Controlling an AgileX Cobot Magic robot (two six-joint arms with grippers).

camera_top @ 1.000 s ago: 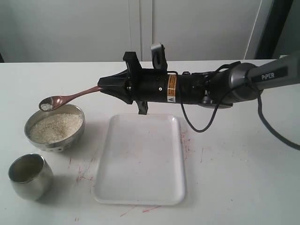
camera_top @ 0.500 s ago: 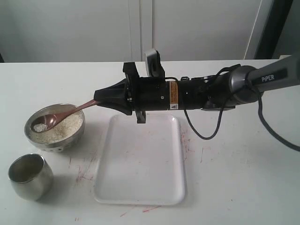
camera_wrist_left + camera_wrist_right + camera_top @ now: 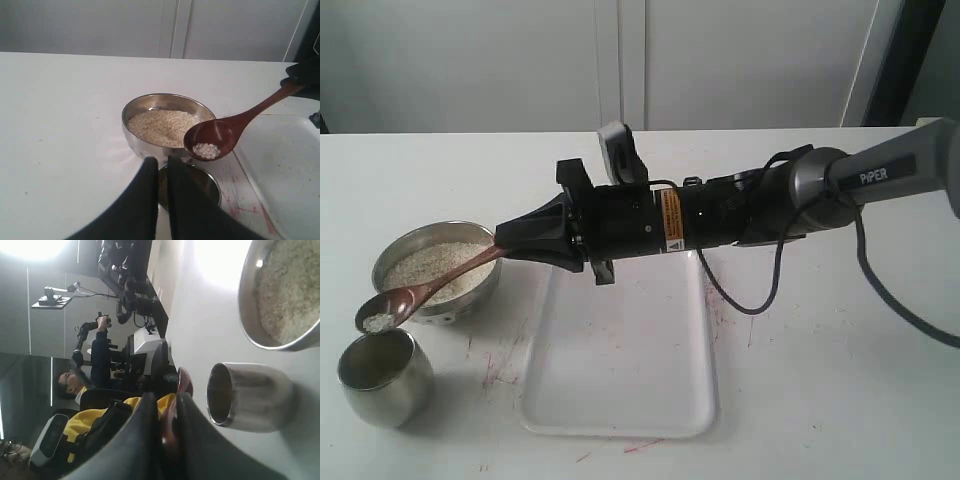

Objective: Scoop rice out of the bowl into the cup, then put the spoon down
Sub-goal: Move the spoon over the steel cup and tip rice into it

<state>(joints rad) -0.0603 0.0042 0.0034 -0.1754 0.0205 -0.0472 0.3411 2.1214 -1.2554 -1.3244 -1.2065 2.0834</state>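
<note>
now, right claw (image 3: 506, 243): was clamped on the spoon (image 3: 425, 288) handle
spoon: hovered above the cup's (image 3: 382, 380) far rim, carrying a little rice (image 3: 378, 322)
bowl (image 3: 470, 295): sat just beyond the cup
left claw (image 3: 162, 162): slightly open, empty

Steel, wood, white
Reddish-brown spoon (image 3: 410, 297), off-white rice (image 3: 438, 262), shiny steel bowl (image 3: 488, 287) and cup (image 3: 388, 392), white tray (image 3: 620, 360), white tabletop (image 3: 840, 380) with red marks (image 3: 502, 374).

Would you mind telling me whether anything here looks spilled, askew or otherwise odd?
Nothing looks spilled. Only red scuff marks stain the table around the white tray, and the spoon carries just a little rice.
</note>
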